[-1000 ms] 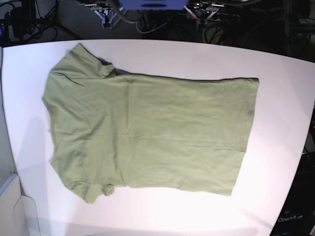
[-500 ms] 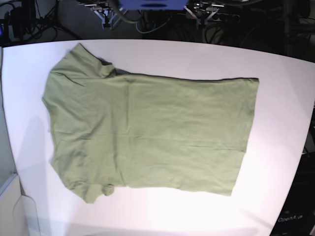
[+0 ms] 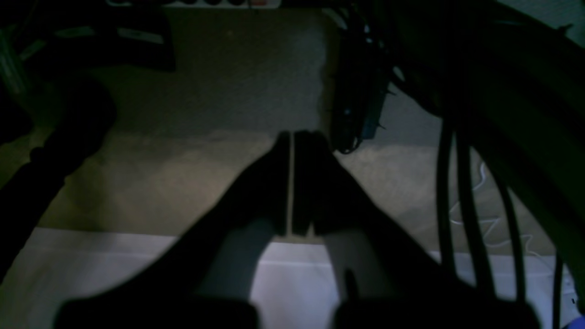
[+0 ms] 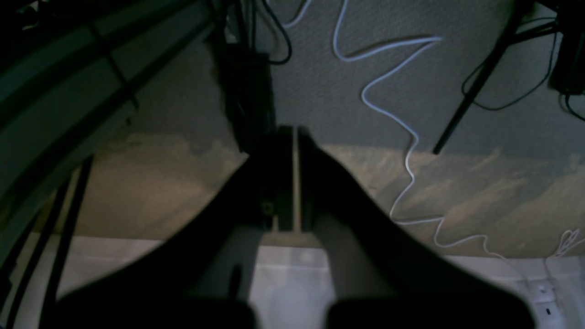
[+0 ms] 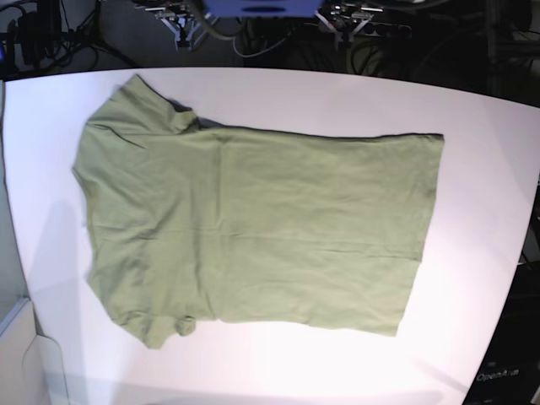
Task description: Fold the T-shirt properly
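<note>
Jaws first: your left gripper [image 3: 291, 183] and right gripper [image 4: 288, 176] each show their two dark fingers pressed nearly together, only a thin slit of light between them, and nothing is held in either. Both wrist views look past the fingers over a pale table edge [image 3: 114, 256] down to carpeted floor with loose cables [image 4: 388, 91], so both arms sit parked off the cloth, and neither wrist view catches any green. Out on the white table [image 5: 481, 169], the T-shirt [image 5: 253, 228] lies spread flat and wrinkled, unfolded, its long axis running across the base view: collar and sleeves toward that view's left, straight hem toward its right. That puts the sleeve end on your right arm's side and the hem end on your left arm's side. Judging by this, your right arm is nearer; your left must reach farther forward over bare table. Nothing else rests on the table to block the reach. Beyond the far edge, only dark rig clutter [image 5: 261, 17] shows.
</note>
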`<state>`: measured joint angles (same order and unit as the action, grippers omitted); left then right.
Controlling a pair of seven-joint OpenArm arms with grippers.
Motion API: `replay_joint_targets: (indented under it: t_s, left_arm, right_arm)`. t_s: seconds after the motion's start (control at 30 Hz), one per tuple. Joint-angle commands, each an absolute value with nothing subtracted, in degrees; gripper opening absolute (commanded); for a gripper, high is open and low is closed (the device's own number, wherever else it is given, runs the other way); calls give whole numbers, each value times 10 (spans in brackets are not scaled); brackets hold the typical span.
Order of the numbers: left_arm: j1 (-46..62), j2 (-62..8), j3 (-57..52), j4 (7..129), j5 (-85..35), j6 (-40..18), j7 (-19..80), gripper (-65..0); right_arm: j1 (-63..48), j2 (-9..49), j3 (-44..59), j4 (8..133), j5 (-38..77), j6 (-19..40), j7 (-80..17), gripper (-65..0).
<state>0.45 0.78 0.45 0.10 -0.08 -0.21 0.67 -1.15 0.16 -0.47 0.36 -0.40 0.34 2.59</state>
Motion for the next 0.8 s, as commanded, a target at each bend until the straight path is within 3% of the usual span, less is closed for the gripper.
replay_joint_targets:
  t_s: [0.0,0.27,0.77]
  left_arm:
    - [5,7,6,0,-2,-3,5,-642]
    - [6,6,6,6,-2,-5,-3,-642]
    - [75,-20,6,0,-2,-7,-246,-642]
  right_arm:
    - [-13,2,-5,4,-1,-5,29,-650]
    - [-14,2,-4,5,0,-5,47,-650]
    - [-114,2,-6,5,-3,-4,326,-650]
